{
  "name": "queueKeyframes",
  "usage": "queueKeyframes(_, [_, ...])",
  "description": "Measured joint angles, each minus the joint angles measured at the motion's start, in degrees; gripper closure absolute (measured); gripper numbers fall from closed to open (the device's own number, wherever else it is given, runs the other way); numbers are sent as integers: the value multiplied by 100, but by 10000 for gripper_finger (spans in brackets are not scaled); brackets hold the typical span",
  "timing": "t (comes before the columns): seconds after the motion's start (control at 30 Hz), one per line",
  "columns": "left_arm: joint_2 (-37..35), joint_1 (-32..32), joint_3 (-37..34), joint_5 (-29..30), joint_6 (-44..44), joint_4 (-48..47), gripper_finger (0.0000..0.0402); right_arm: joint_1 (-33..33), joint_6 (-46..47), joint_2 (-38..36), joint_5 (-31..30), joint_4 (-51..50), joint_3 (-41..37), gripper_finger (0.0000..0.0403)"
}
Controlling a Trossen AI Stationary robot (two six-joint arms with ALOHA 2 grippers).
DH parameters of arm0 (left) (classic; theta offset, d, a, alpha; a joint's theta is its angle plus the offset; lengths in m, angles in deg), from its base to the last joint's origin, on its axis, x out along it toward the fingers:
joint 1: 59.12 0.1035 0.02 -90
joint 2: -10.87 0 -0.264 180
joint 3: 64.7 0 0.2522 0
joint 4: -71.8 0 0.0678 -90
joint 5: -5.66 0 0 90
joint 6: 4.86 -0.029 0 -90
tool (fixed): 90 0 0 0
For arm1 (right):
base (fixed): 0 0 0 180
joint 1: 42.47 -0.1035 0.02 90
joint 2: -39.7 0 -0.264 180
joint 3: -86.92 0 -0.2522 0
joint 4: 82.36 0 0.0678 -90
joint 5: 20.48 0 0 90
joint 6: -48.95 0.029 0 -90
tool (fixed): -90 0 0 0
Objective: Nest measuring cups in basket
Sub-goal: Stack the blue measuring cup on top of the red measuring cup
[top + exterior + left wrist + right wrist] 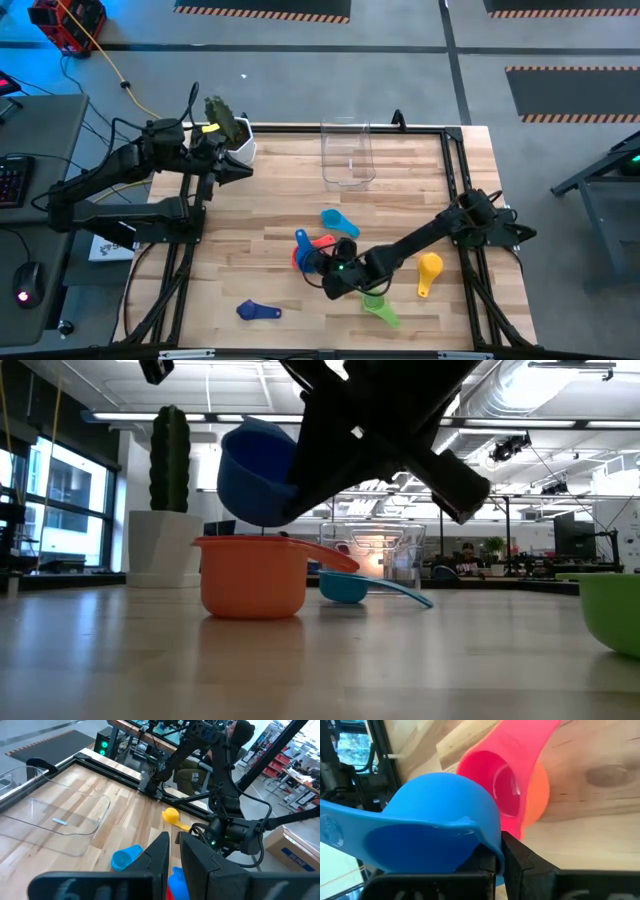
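Note:
My right gripper (330, 272) is near the table's middle, shut on the blue cup (255, 480), which hangs just above the orange cup (255, 575). In the right wrist view the red cup (502, 790) sits nested inside the orange cup (537, 795), which stands on the table. The light blue (335, 220), yellow (430, 270), green (378, 305) and dark blue (258, 311) cups lie apart on the wood. The clear basket (348, 155) stands at the far edge. My left gripper (238, 168) waits, shut, above the table's far left part. My right gripper pinches the blue cup's rim and wall (492, 845) between its two fingers (522, 865), on the side away from the handle (340, 827). The cup is lifted clear of the table and tilted, just above the orange cup (255, 575).
A white pot with a green cactus (232, 135) stands at the far left corner, close to my left gripper. A dark frame rail (455, 180) runs along the table's right side. Open wood lies between the cups and the basket.

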State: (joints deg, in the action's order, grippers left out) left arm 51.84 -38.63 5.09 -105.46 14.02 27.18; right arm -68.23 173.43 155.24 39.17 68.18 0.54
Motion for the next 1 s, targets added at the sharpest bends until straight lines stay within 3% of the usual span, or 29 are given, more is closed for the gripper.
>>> queueKeyframes(0.57, [0,-1,0,-17,-2,73,367,124,-111,0,205,-35,0,282])
queueKeyframes(0.77, [0,-1,0,-17,-3,64,367,1,-109,-229,194,-645,0,273])
queueKeyframes(1.0, [-6,-4,0,-39,-40,-53,367,-187,-571,-1064,167,-1763,0,273])
